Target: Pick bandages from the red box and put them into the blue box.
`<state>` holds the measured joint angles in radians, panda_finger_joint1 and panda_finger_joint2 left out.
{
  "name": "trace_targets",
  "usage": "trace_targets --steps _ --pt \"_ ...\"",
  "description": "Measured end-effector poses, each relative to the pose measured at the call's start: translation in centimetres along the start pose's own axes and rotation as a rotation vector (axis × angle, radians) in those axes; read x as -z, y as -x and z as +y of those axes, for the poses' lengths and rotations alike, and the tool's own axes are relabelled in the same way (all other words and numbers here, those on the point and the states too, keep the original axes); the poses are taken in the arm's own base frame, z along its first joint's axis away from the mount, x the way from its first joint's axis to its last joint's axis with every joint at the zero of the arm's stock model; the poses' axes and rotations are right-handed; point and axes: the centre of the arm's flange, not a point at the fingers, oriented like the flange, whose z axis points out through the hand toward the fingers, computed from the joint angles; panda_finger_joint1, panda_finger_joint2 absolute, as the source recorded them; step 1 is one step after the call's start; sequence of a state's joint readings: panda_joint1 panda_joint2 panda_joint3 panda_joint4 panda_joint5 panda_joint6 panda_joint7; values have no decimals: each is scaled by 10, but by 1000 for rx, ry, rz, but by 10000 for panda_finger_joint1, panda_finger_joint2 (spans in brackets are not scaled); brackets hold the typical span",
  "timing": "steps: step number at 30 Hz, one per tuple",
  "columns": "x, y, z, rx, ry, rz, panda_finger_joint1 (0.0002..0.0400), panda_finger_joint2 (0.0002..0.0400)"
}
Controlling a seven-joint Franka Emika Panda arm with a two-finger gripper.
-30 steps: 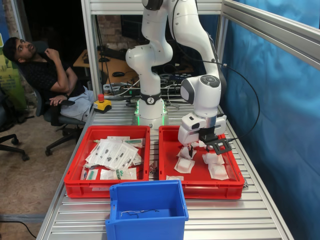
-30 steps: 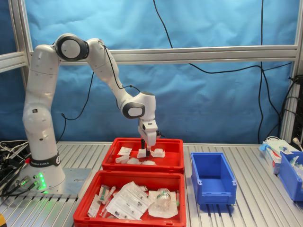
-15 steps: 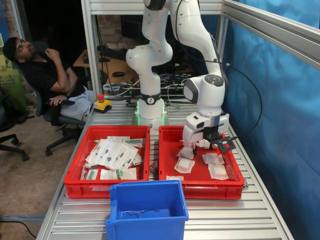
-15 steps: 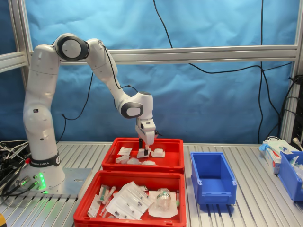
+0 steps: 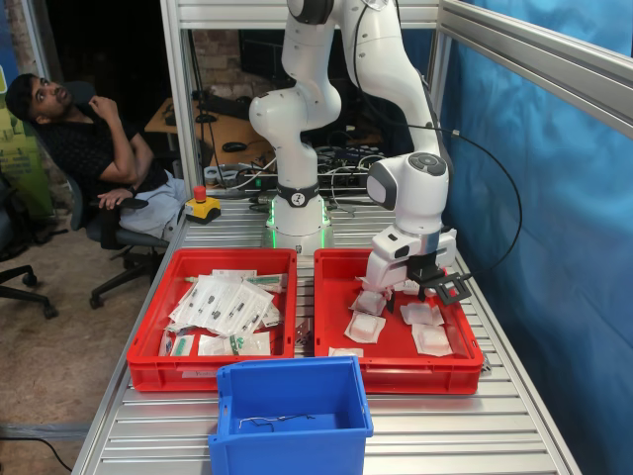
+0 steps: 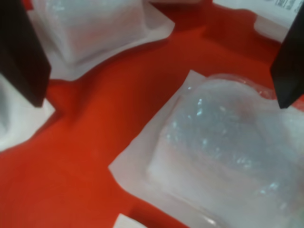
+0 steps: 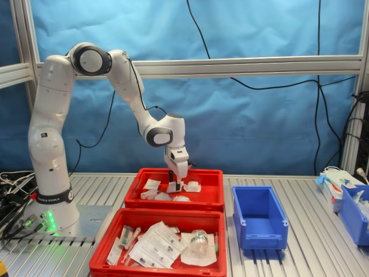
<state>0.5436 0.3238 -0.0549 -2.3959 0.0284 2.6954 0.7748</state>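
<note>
Gripper (image 5: pixel 381 294), one, lowered into the red box (image 5: pixel 461 368); fingers parted in the wrist view, one dark finger (image 6: pixel 21 50) at each side edge, nothing between them but red floor and a large puffy pouch. Fingertips visible there and below the hand in the first exterior view. Bandages (image 5: pixel 364 328), several white square pouches, lying loose on the red box floor; exact count unclear, some covered by the arm. Nearest pouch (image 6: pixel 228 156) puffy, print too blurred to read. Blue box (image 5: pixel 290 417), on the table just in front of both red crates; only a thin dark wire-like scrap visible inside. Second red crate (image 5: pixel 148 371), beside the first, with long printed packets.
</note>
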Motion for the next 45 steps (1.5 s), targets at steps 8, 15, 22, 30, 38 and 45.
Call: trace_targets --steps 8,15,22,30,38,45 --pt "-12 2 2 0 11 -9 400 400" --pt "-14 1 1 1 0 3 400 400" --pt "-12 2 -3 7 -14 15 400 400" --pt "-12 7 -9 21 -23 17 400 400" --pt "-11 12 -14 34 -29 16 400 400" --pt "-11 15 -17 41 -34 17 400 400"
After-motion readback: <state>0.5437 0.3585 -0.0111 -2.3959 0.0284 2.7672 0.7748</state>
